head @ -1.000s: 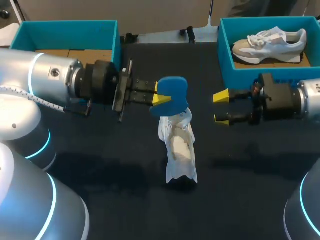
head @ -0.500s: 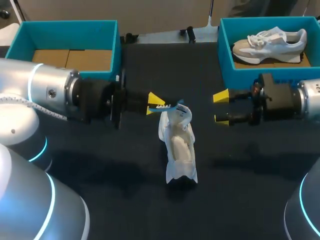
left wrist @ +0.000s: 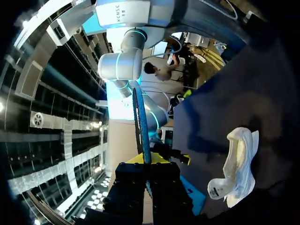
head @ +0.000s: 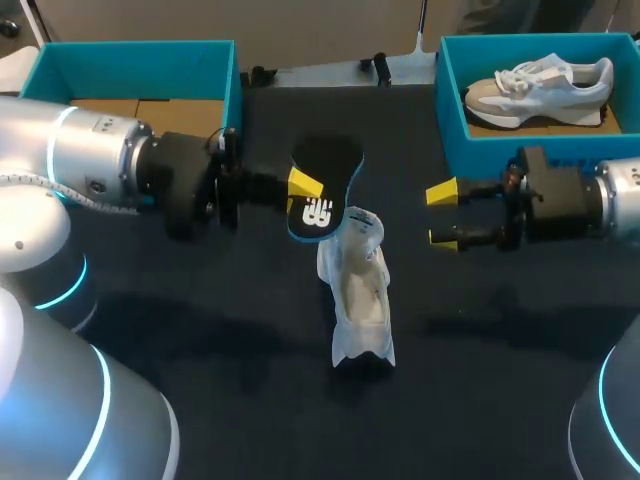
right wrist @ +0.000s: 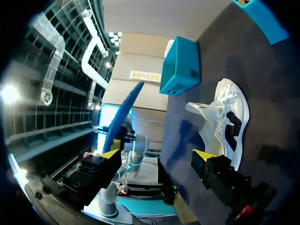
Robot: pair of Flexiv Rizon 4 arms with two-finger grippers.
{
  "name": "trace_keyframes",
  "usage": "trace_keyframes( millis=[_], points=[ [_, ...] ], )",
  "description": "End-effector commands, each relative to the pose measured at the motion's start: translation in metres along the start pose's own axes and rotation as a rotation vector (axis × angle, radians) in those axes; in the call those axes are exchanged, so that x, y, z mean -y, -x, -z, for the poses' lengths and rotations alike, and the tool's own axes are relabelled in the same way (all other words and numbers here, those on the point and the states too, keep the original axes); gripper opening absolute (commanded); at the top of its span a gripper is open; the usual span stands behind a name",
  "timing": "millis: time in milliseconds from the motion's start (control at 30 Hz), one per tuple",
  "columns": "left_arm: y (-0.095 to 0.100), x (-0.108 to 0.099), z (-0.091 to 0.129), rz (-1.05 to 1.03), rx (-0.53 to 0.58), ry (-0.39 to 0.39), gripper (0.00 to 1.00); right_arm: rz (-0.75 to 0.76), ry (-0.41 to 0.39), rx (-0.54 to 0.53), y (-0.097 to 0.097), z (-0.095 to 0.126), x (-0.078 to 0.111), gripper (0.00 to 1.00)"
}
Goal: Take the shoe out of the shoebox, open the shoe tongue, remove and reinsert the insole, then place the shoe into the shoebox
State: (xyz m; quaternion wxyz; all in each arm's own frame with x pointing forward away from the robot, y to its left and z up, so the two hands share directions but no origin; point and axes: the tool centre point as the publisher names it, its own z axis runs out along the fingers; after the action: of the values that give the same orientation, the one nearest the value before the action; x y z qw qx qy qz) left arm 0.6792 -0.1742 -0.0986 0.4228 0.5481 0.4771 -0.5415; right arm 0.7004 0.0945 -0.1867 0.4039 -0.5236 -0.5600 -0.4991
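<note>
My left gripper [head: 305, 190] is shut on the heel end of an insole [head: 328, 170], held in the air over the table's middle with its black, logo-printed side facing up. In the left wrist view the insole [left wrist: 140, 122] stands edge-on between the fingers of that gripper [left wrist: 146, 161]. The white shoe [head: 358, 290] stands on the dark table just below it, opening upward, also in view as the shoe [left wrist: 239, 164] and the shoe [right wrist: 225, 122]. My right gripper [head: 440, 215] hovers open to the shoe's right, empty; in its own view, the right gripper [right wrist: 157, 154] faces the blue insole [right wrist: 122, 117].
A teal shoebox [head: 450, 120] at the back right holds a second grey-and-white shoe [head: 540, 85]. Another teal shoebox [head: 130, 55] at the back left shows only its cardboard floor. The table [head: 480, 340] is dark cloth.
My left gripper has turned the insole over, from blue side up through edge-on to black logo side up, and drawn slightly back to the left. The right arm and the shoe have kept still.
</note>
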Motion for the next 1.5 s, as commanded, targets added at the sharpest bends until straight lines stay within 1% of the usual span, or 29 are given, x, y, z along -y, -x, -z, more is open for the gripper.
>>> trace_keyframes(
  millis=[33,333,400,433,467,500,533,600,733,800,833,933,1000,1100,1200,1300,1367,1467,1500],
  points=[
    [-0.003,0.006,-0.001,-0.054,0.011,0.016,0.00,-0.001,0.003,0.002,0.000,-0.001,0.001,1.00],
    [-0.003,0.006,-0.001,-0.054,0.011,0.016,0.00,-0.001,0.003,0.002,0.000,-0.001,0.001,1.00],
    [-0.013,0.006,-0.003,-0.072,0.004,0.031,0.00,-0.001,0.003,0.002,0.000,-0.001,0.001,1.00],
    [-0.018,0.007,-0.004,-0.110,-0.010,0.053,0.00,-0.001,0.003,0.002,0.000,-0.001,0.001,1.00],
    [-0.024,0.007,-0.005,-0.162,-0.052,0.081,0.00,-0.001,0.003,0.002,0.000,-0.001,0.001,1.00],
    [-0.029,0.006,-0.005,-0.184,-0.078,0.100,0.00,-0.018,0.021,0.004,0.001,0.000,0.002,1.00],
    [-0.033,0.006,-0.006,-0.210,-0.097,0.113,0.00,-0.014,0.022,0.002,0.002,-0.001,0.002,1.00],
    [-0.039,0.006,-0.005,-0.223,-0.088,0.119,0.00,-0.006,0.035,-0.014,0.004,-0.002,0.003,1.00],
    [-0.048,0.005,-0.007,-0.288,-0.091,0.152,0.00,-0.030,0.032,-0.016,0.007,-0.005,0.001,1.00],
    [-0.053,0.005,-0.009,-0.296,-0.081,0.147,0.00,-0.030,0.031,-0.015,0.007,-0.008,0.000,1.00],
    [-0.056,0.005,-0.010,-0.314,-0.087,0.151,0.00,-0.018,0.016,-0.016,0.006,-0.010,0.000,1.00],
    [-0.064,0.005,-0.013,-0.345,-0.096,0.149,0.00,-0.049,0.017,-0.020,0.004,-0.014,-0.001,1.00],
    [-0.068,0.005,-0.016,-0.350,-0.096,0.151,0.00,-0.056,0.026,-0.047,0.002,-0.017,-0.002,1.00],
    [-0.072,0.006,-0.018,-0.351,-0.078,0.149,0.00,-0.082,0.000,-0.042,-0.003,-0.025,-0.004,1.00],
    [-0.074,0.006,-0.022,-0.360,-0.069,0.148,0.00,-0.078,-0.007,-0.054,-0.010,-0.031,-0.006,1.00],
    [-0.074,0.006,-0.029,-0.368,-0.067,0.141,0.00,-0.077,-0.036,-0.064,-0.019,-0.037,-0.007,1.00],
    [-0.074,0.006,-0.033,-0.370,-0.063,0.139,0.00,-0.076,-0.034,-0.063,-0.023,-0.039,-0.007,1.00],
    [-0.073,0.002,-0.041,-0.385,-0.067,0.156,0.00,-0.071,-0.045,-0.061,-0.027,-0.045,-0.009,1.00],
    [-0.073,0.001,-0.043,-0.398,-0.069,0.167,0.00,-0.071,-0.050,-0.061,-0.028,-0.047,-0.010,0.88]
  ],
)
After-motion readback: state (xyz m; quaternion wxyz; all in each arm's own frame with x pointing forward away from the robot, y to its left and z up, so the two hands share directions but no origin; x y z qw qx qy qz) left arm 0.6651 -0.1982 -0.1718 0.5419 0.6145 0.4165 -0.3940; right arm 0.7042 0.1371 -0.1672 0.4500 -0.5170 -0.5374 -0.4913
